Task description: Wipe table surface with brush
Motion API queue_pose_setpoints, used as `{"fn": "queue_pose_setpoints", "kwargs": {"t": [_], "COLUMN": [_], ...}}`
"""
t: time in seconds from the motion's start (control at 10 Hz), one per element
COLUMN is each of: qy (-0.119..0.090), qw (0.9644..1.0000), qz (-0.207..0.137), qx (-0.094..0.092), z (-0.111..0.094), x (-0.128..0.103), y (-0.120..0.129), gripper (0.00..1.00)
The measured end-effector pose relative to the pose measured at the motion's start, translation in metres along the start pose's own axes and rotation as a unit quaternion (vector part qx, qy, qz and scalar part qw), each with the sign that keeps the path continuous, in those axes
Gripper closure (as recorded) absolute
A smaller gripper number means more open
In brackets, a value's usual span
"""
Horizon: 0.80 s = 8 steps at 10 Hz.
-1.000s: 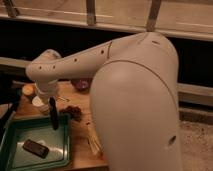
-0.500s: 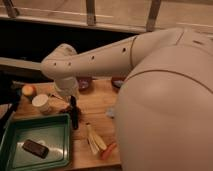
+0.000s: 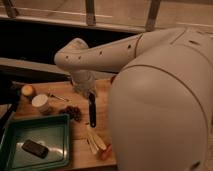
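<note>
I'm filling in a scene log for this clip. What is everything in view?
table surface: one, light brown wood, centre
tray: one, green, front left on the table
dark block: one, blackish, inside the tray
gripper fingers: black, pointing down, right of the tray
peeled banana: one, pale, by the front edge
dark cluster: one, behind the tray, kind unclear
white container: one, left
orange round thing: one, far left
metal utensil: one, thin, behind the container
arm: one, white, reaching from the right
gripper: one, over the table's middle, shut
</note>
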Motion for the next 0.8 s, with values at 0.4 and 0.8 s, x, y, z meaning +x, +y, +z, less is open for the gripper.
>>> {"fn": "queue_pose_setpoints", "kwargs": {"t": [0.4,0.8], "qy": [-0.001,-0.013], "qw": [1.0000,0.9964], "qz": [-0.001,0.007], "qx": [-0.008,-0.084], "z": [0.002,0.046], "x": [0.002,-0.013], "y": [0.005,0.005], "gripper": [1.00,1.00]}}
